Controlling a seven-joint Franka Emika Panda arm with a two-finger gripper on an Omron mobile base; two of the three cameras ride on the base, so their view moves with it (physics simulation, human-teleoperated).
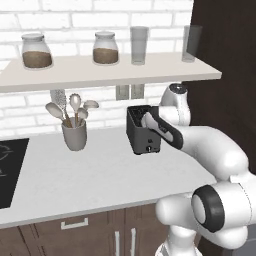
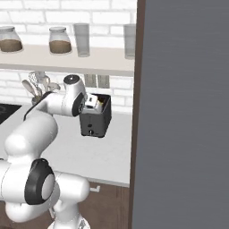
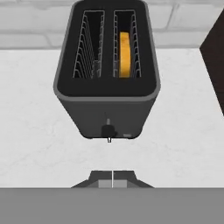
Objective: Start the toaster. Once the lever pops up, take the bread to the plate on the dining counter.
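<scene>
Two slots are showing in the toaster (image 3: pixel 107 65), which is standing on the light grey worktop (image 1: pixel 90 175) below the shelf (image 1: pixel 100 70). One slot is holding the bread (image 3: pixel 124 53) (golden slice, seated low). The gripper (image 3: pixel 112 177) is hovering above the toaster's front face with jaws pressed together, holding nothing. Judged step: starting the toaster. Next move is calling for waiting until its lever (image 3: pixel 108 130) pops up.

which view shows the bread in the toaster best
The hand view: it looks down into the toaster, showing the bread standing in the right slot. The right base view gives only a yellow sliver at the top; in the left base view the arm blocks the slots.
</scene>
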